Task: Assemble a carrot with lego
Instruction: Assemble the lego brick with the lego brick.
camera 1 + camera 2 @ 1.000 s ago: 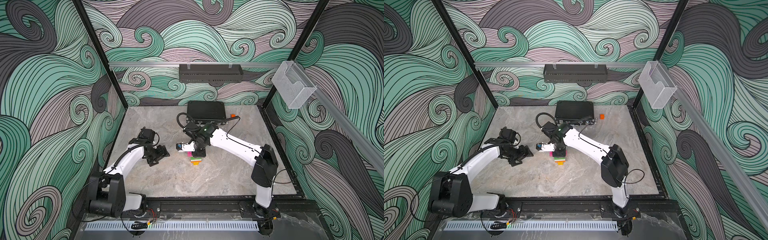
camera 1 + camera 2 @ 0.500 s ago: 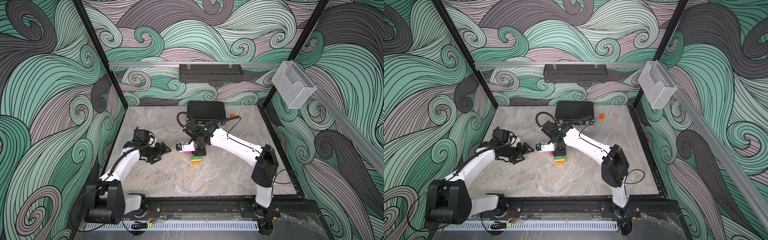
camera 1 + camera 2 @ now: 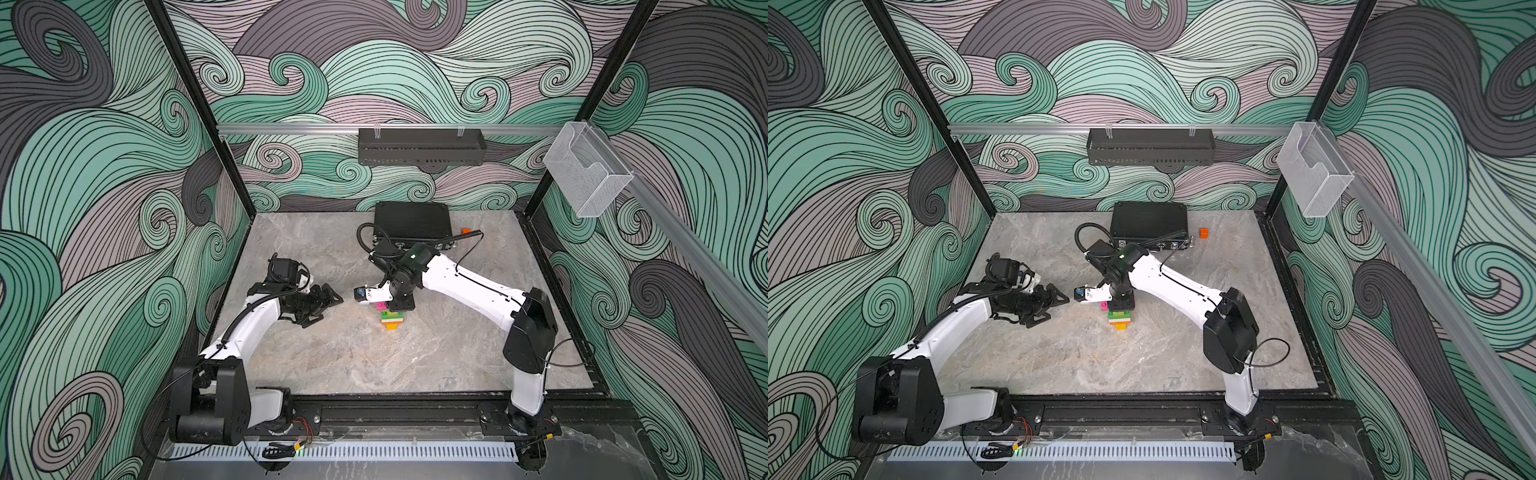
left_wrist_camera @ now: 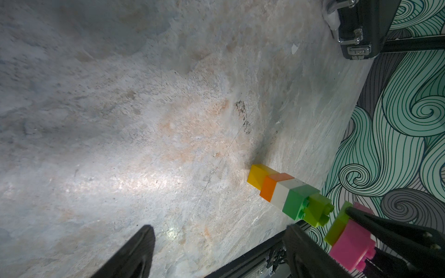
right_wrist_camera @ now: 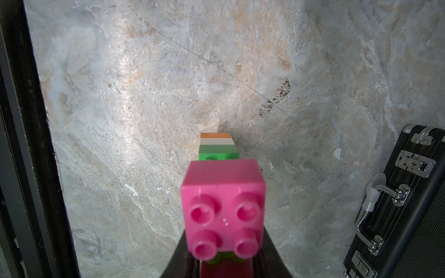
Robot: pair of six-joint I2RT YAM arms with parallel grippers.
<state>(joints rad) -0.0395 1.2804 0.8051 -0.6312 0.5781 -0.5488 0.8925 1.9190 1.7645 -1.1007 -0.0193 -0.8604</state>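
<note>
lego (image 4: 286, 192): glossy plastic | table (image 4: 120, 120): stone-look, slight sheen | case (image 5: 423, 235): ribbed, likely plastic

Enclosure: 3 walls (image 3: 415, 62) papered in a swirling wave print of teal, mauve and dark grey with black outlines. 2 black posts (image 3: 197, 104) rise at the tabletop's far corners.

Tabletop (image 3: 374, 365): grey marble-look slab, beige veining. A thin dark scratch (image 5: 216, 67) runs close by a patch of black specks (image 5: 277, 96).

An aluminium rail (image 3: 291, 128) crosses the back wall and carries 1 black perforated tray (image 3: 419, 146). A white mesh holder (image 3: 586, 170) hangs on the right wall's rail. A black ribbed case (image 3: 411, 220) lies at the middle of the far edge. Black extrusion (image 3: 415, 411) runs along the near edge, with a white slotted duct (image 3: 374, 451) outside it.

Soft glare (image 4: 134, 185) on the slab.
</note>
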